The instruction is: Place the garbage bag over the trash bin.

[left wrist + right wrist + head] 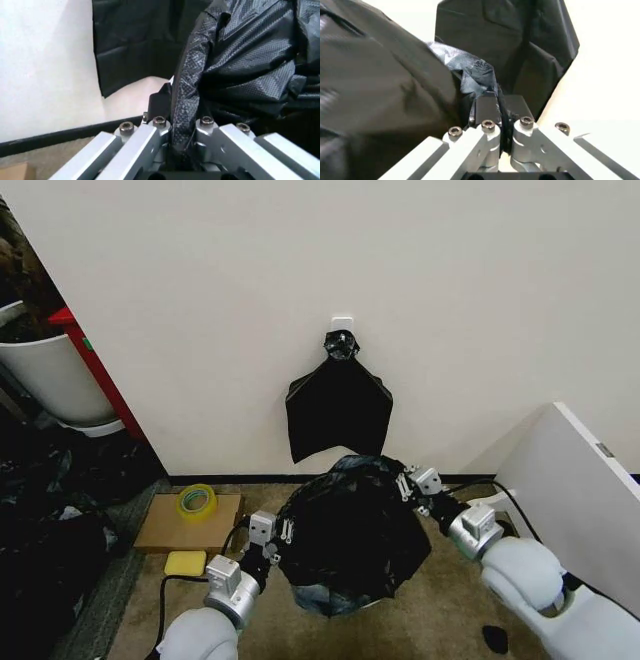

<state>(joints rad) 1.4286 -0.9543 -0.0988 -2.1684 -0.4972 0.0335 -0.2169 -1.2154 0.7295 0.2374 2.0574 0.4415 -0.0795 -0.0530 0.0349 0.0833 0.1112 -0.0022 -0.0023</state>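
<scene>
I hold the garbage bag [345,535] stretched between my hands — left hand [274,542] clenched on its left edge, right hand [410,483] on its right — billowing low over the floor.

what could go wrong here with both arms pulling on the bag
The left gripper and right gripper each pinch only a thin fold of the garbage bag, so the glossy film could slip out or tear if stretched further. The bag hangs as a dark mass hiding whatever is below it, so its mouth may be hard to line up.
</scene>
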